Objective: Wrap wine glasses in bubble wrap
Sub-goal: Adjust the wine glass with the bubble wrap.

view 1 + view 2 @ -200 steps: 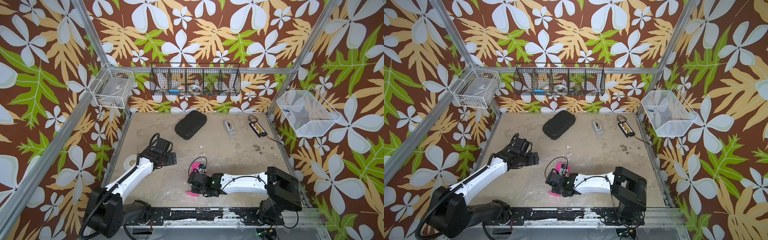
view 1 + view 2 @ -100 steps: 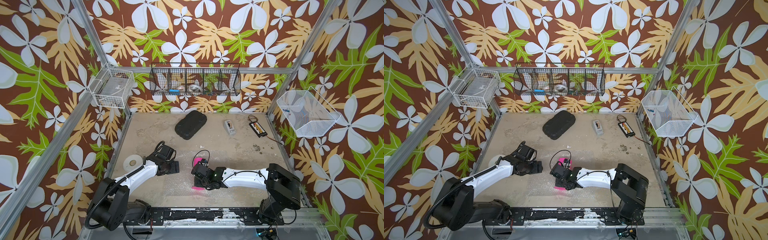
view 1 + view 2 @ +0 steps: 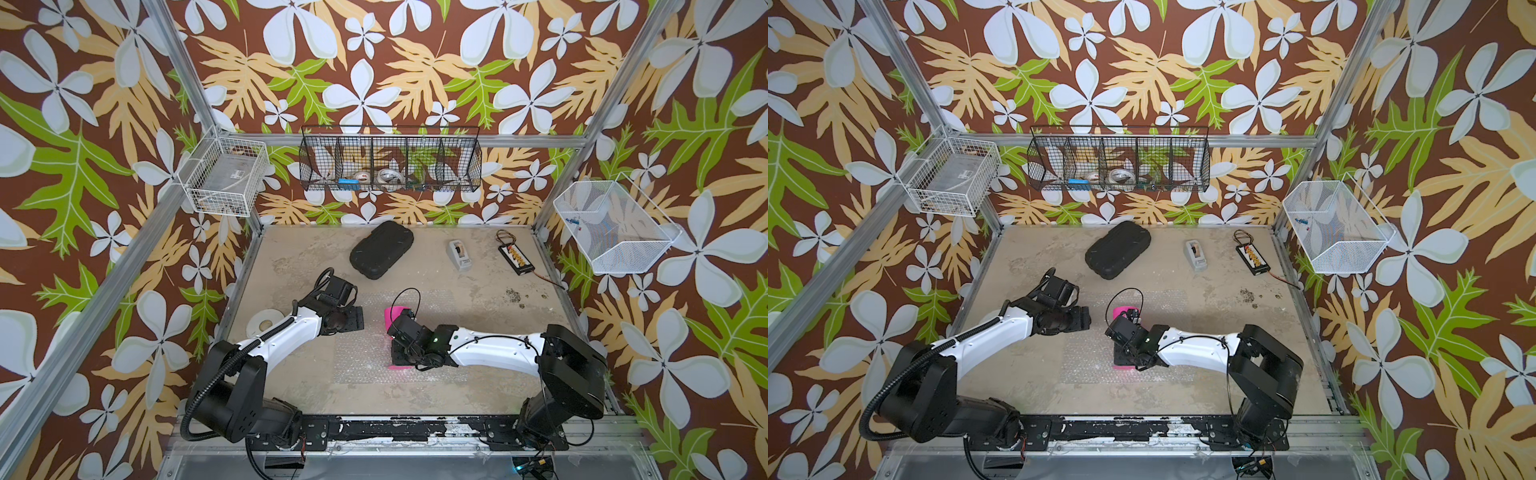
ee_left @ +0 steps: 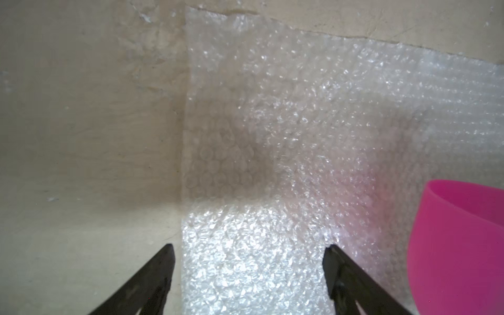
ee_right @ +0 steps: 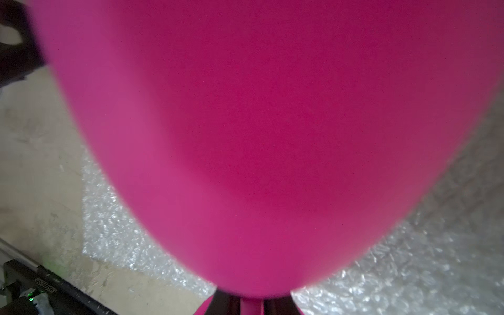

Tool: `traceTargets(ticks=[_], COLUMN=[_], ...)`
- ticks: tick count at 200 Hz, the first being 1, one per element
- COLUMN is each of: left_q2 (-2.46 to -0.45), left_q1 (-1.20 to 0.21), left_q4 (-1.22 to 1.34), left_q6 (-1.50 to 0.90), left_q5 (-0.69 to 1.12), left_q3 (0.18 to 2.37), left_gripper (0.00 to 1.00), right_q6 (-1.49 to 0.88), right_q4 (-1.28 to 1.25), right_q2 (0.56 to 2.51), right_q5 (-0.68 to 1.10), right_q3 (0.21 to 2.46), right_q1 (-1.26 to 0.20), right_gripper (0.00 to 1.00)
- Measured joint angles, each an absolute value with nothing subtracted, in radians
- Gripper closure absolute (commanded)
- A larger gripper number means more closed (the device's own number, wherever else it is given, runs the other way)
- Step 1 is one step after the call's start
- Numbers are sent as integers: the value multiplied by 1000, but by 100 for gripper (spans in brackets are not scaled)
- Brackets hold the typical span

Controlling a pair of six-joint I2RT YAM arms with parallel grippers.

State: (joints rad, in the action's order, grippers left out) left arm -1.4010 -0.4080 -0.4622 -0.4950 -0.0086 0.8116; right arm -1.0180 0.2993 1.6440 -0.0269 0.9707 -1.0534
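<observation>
The pink wine glass [image 3: 396, 316] [image 3: 1123, 311] lies tipped over the bubble wrap [image 3: 442, 300] [image 3: 1090, 368], cup toward the back wall, foot toward the front rail. My right gripper [image 3: 400, 352] [image 5: 252, 305] is shut on its stem; the cup [image 5: 245, 109] fills the right wrist view, with dark fingers [image 5: 226, 302] on either side of the stem. My left gripper [image 3: 356, 319] [image 4: 249, 251] is open and empty, low over the wrap's left edge [image 4: 272, 109], and the cup [image 4: 461, 245] sits just beside it.
A black oval case [image 3: 381, 249], a grey tape dispenser [image 3: 459, 254] and a small black board with wires [image 3: 517, 258] lie at the back. A white tape roll [image 3: 262, 324] sits by the left wall. Wire baskets [image 3: 390, 160] hang on the walls.
My right gripper's jaws have narrowed onto the stem and shifted the glass slightly toward the back. My left gripper has moved right, up to the wrap's left edge.
</observation>
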Motion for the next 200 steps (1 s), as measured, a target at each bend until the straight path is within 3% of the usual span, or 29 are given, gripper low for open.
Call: traceTargets(ticks=[45,84,200], left_q2=[-1369,-1382,-1410], left_q1=[-362,-362,-362], left_q4=[-475,-461,-421], left_q6=[-482,-492,-508], left_q5=[-7,58,122], left_q3=[736,696,672], left_gripper=[43,48,83], right_q6=[-1009,-984,-958], right_q4=[289,279,248], right_q2=[1681,1721,1701], right_q5=[-4,12,56], right_q3=[1000,1018,1028], right_q1=[-1067,-1057,-1040], right_gripper=[83,80,69])
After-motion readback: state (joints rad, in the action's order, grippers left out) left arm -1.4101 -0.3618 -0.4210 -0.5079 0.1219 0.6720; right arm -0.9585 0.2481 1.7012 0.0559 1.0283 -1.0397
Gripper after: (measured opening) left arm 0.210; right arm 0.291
